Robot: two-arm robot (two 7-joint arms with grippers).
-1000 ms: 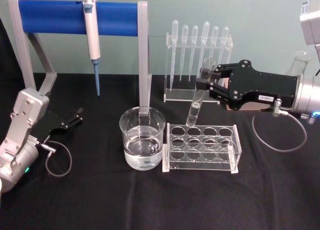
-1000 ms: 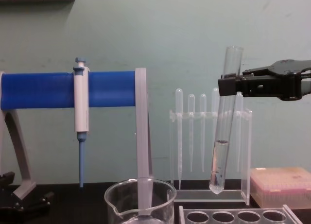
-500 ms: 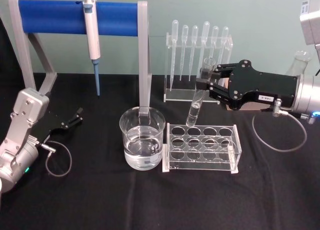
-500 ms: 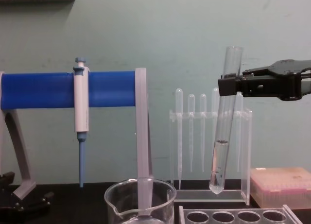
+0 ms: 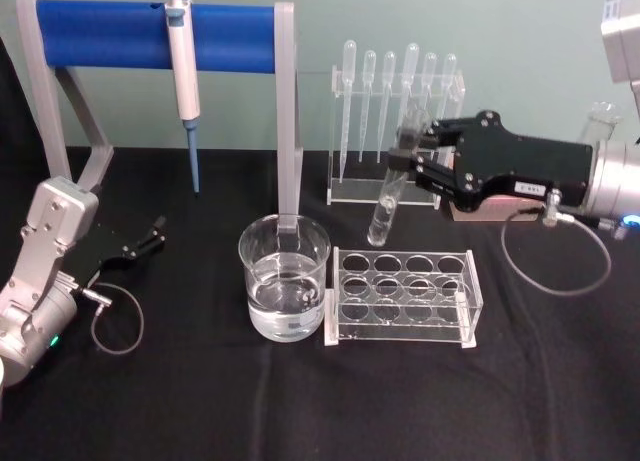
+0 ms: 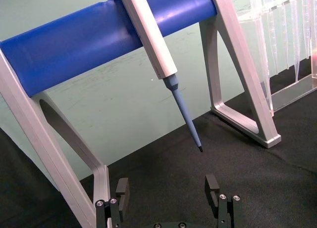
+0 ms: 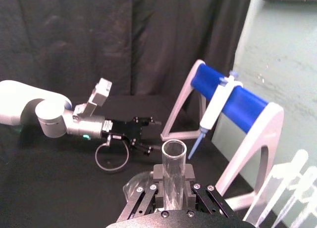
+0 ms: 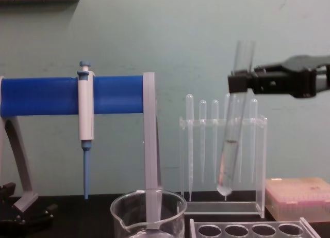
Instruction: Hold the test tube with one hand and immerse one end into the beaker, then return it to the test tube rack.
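Glass tube [image 5: 383, 213] hangs in the air over the back edge of the rack [image 5: 400, 333].
Black right gripper [image 5: 404, 161] reaches in from the right, clamped on the tube near its top. The left gripper [image 5: 150, 237] hovers over the table [image 5: 200, 401] far left, fingers apart. Beaker [image 5: 262, 281], part full of water, stands just left of the rack. The tube tilts, bottom toward the beaker, touching neither.

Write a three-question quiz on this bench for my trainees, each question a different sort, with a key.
1. True or false: the test tube stands in the test tube rack.
2. Which holds the tube? A) the right gripper B) a person's hand C) nothing
3. Fill in: the beaker holds clear ____.
Key: 1 false, it hangs tilted in the air; 2 A; 3 liquid. The left gripper hovers open, idle, at far left.
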